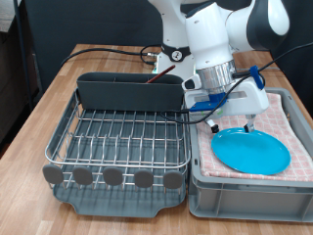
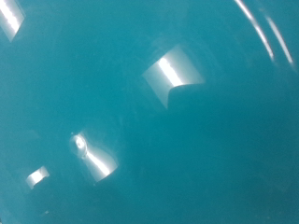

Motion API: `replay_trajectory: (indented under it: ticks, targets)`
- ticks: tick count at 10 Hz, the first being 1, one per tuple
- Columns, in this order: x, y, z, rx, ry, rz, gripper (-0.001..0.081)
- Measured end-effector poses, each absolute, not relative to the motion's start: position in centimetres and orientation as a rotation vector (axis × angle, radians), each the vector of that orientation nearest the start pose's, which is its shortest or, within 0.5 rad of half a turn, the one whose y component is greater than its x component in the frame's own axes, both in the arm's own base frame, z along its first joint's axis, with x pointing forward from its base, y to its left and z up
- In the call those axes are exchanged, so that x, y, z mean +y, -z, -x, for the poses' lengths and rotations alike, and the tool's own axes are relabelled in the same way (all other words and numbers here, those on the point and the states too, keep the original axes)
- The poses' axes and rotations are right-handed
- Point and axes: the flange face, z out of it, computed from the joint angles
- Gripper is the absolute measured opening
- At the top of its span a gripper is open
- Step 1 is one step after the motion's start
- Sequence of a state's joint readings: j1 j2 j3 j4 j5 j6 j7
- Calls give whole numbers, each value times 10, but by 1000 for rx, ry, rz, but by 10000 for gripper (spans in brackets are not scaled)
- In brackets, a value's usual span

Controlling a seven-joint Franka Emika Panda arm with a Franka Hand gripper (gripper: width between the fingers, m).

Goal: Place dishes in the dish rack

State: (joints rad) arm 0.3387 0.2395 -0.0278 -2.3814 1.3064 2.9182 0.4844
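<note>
The light-blue plate (image 1: pixel 252 150) lies flat on a pink checked towel (image 1: pixel 293 122) in a grey bin at the exterior view's right. My gripper (image 1: pixel 233 126) hangs right over the plate's far edge, fingers pointing down and spread apart, with nothing between them. The wrist view is filled by the plate's glossy surface (image 2: pixel 149 121); no fingers show there. The dish rack (image 1: pixel 61 147) stands at the left, its wire grid bare. A slim reddish-brown spoon (image 1: pixel 161 80) seems to lie in the tall grey cutlery box (image 1: pixel 127 94). I cannot make out the mug.
The grey bin (image 1: pixel 245 191) touches the rack's right side. Black cables (image 1: pixel 108 51) run over the wooden table behind the rack. The arm's base stands at the back, behind the cutlery box.
</note>
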Motion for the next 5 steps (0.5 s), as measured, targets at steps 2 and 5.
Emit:
replay_trajectory:
  ticks: [2,5]
  targets:
    - [96,-229,-491,1717,69,2001,802]
    - [105,-223,-494,1719,52,2005,802]
